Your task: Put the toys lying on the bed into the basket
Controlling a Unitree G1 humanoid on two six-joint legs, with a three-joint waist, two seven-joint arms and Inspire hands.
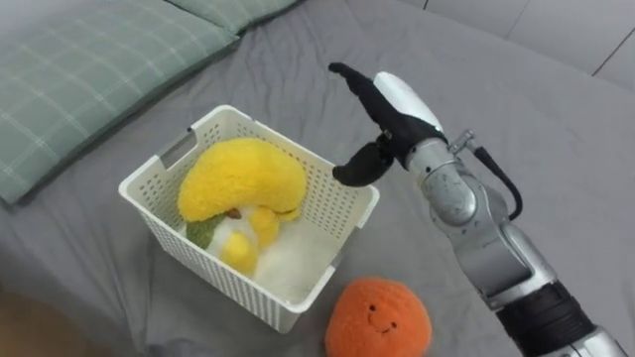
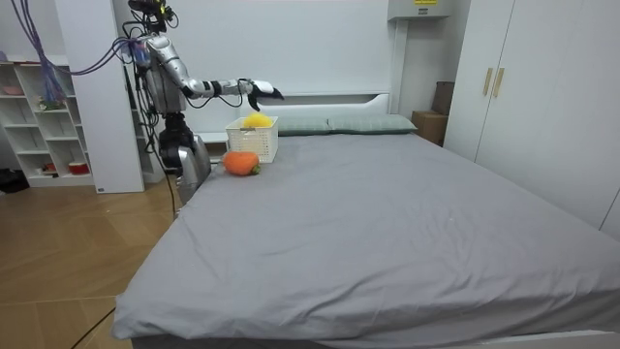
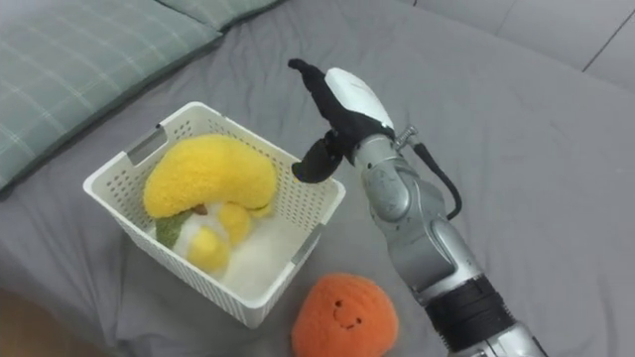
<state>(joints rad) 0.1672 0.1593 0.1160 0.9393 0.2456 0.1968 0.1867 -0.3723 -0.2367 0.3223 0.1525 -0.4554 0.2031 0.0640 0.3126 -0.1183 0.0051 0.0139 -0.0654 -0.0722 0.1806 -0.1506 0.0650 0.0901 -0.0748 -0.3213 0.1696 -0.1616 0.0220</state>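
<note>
Right hand (image 1: 395, 111): open, fingers stretched out and thumb hanging apart from them; it grips nothing and is poised over the right corner of the basket, thumb tip near the rim.
Basket (image 1: 333, 200): white, slotted walls, standing on the grey bed (image 1: 556, 149) near a checked pillow (image 1: 89, 69).
In the basket: a curved yellow plush toy (image 1: 243, 178) lying over smaller yellow, white and green plush pieces.
Beside the basket: an orange plush toy (image 1: 379, 317) with a smiling face, on the bed by the near corner.
</note>
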